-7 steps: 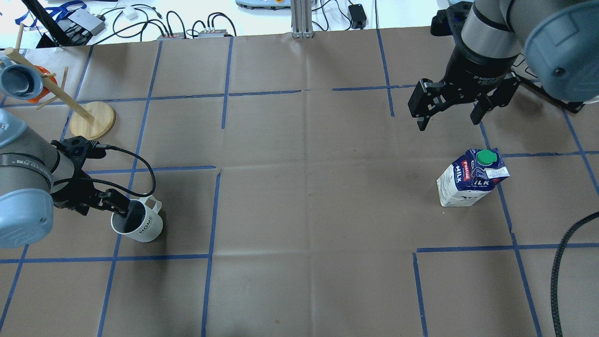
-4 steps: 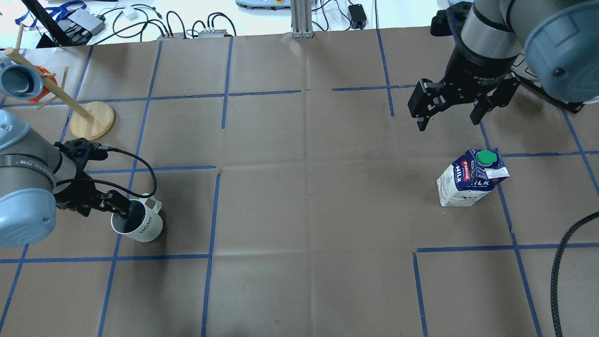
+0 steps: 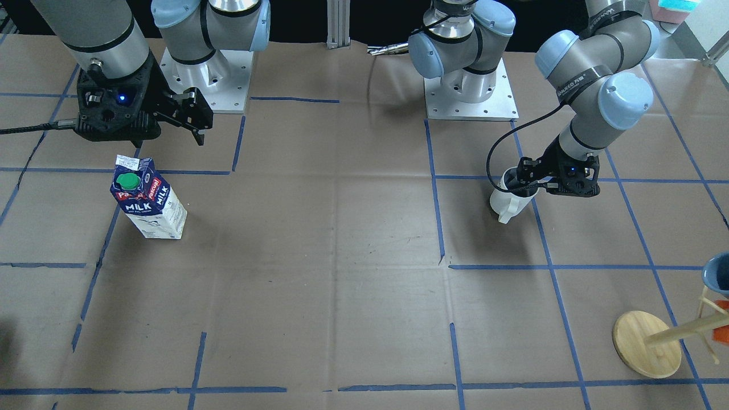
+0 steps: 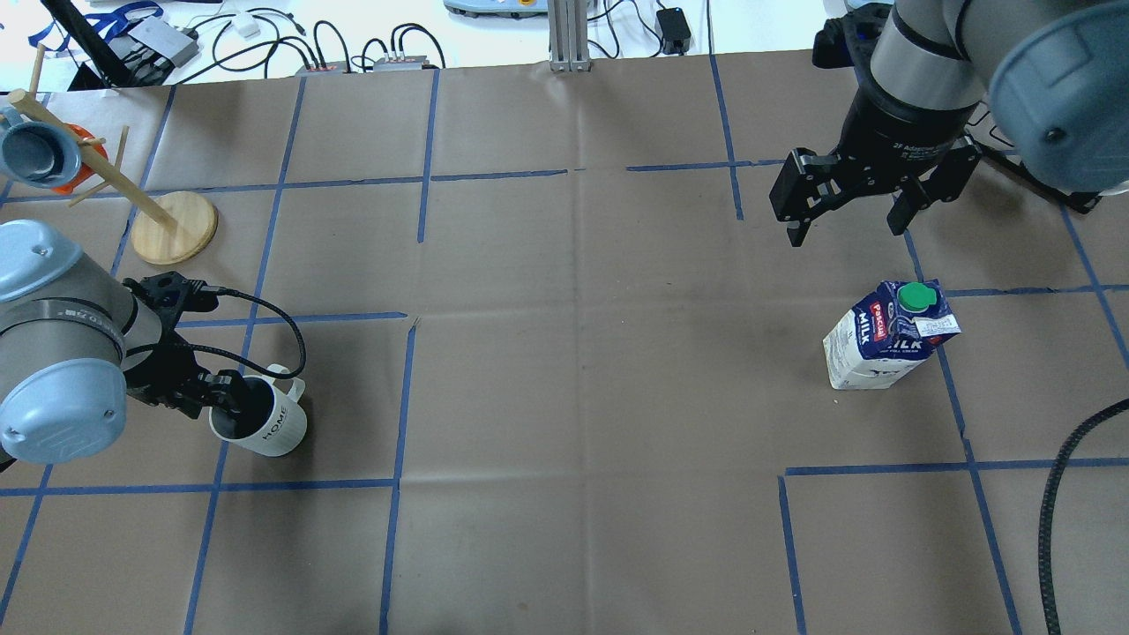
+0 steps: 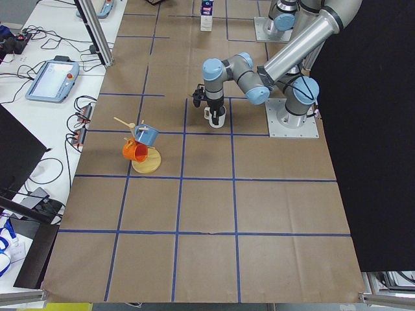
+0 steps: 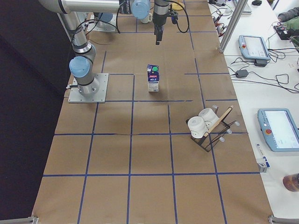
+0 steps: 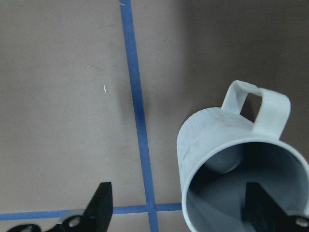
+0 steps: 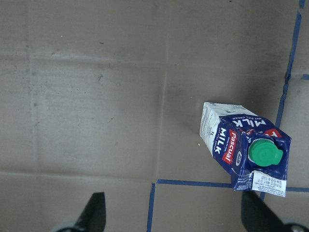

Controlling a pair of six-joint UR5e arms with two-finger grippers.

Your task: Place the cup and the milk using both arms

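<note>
White cup [image 4: 275,429] with grey interior and dark "HOME" lettering; milk carton [image 4: 873,346] with dark blue top, white lettering, red logo, green cap, white base; brown surface [image 4: 573,397] gridded with blue tape lines.

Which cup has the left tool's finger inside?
The white cup marked HOME; the blue cup and orange cup hang on the wooden stand.

Silver-grey arms [image 3: 576,85], pale-blue joint caps [image 3: 626,99], black cabled pincers [image 4: 847,231].
</note>
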